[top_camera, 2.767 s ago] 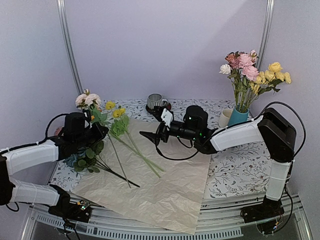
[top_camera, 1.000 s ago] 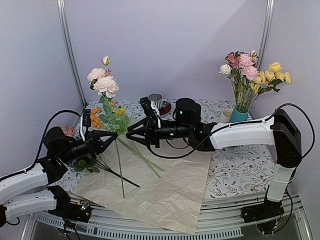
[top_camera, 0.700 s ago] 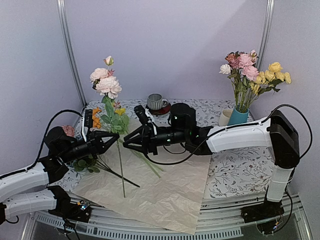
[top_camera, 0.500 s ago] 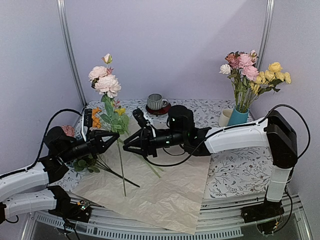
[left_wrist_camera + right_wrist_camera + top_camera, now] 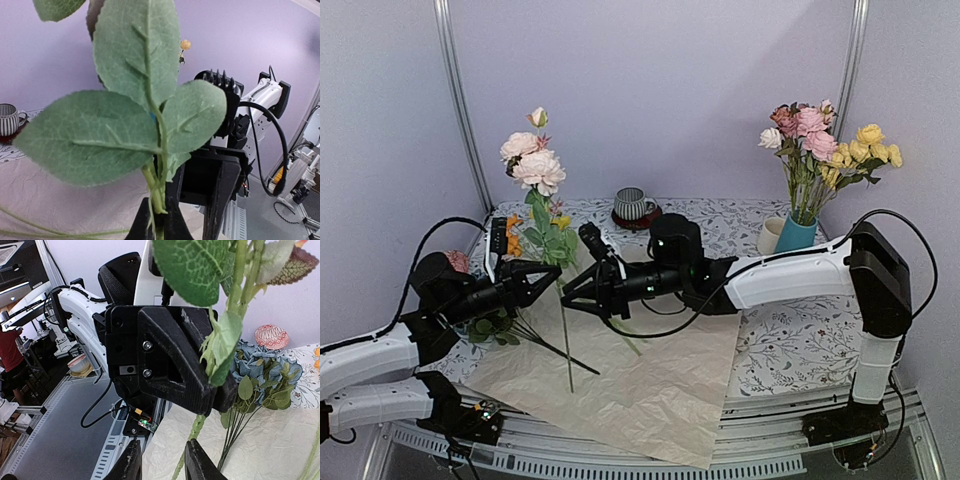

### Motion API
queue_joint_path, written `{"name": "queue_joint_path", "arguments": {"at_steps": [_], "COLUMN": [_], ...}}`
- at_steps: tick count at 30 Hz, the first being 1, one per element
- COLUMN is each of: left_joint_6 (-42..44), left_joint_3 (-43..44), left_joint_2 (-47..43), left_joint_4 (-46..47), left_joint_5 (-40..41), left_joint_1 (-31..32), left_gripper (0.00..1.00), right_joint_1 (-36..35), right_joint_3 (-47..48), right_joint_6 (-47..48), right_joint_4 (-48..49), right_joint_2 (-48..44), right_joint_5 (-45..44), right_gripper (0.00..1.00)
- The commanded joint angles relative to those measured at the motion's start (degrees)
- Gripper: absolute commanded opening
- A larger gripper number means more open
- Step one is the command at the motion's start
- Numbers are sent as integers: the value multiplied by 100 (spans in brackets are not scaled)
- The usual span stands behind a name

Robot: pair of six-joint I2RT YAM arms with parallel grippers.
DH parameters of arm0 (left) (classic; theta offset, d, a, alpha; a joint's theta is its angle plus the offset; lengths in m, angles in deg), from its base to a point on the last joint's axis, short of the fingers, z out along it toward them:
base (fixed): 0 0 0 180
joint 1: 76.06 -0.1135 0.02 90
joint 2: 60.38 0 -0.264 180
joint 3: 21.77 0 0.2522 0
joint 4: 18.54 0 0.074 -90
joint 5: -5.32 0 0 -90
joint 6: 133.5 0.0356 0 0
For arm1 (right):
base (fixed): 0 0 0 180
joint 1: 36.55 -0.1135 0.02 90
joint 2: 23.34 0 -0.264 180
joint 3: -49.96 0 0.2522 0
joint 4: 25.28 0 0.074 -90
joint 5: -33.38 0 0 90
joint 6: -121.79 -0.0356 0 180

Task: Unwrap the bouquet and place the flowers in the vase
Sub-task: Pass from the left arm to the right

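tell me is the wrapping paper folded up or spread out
Spread out. The paper lies open and flat on the table, a few loose flower stems across its left side, nothing wrapped in it.

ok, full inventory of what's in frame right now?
vase: 1, teal, back right of the table
flowers in vase: one bunch; pink, yellow, cream
held flower stem: 1, pink blooms, upright at left
loose flowers: several; blue, orange, yellow; lying at left by the paper's edge
wrapping paper: 1, peach, spread flat at front
mug: 1, cream, just left of the vase
striped cup: 1, grey, back centre on a dark red saucer
tablecloth: 1, white with floral print
left gripper: black, shut on the held flower stem
right gripper: black, open, jaws either side of that stem
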Motion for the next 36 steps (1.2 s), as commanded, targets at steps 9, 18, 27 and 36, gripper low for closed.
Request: {"name": "queue_joint_path", "arguments": {"at_steps": [9, 18, 27, 36], "left_joint_6": [115, 151, 216, 273], "left_joint_3": [183, 205, 160, 30], "left_joint_2": [66, 142, -8, -268], "left_joint_4": [280, 315, 255, 384], "left_joint_5": [-38, -64, 42, -273], "left_joint_1": [120, 142, 153, 157], "left_gripper": [0, 0, 0, 0], "right_joint_1": [-84, -82, -80, -83], "right_joint_3": [383, 434, 0, -150], "right_joint_6": [37, 29, 368, 457], "right_joint_4": [-49, -101, -93, -52], "right_joint_2": [322, 344, -110, -219], "right_joint_5": [118, -147, -556, -649], "right_gripper": [22, 22, 24, 27]}}
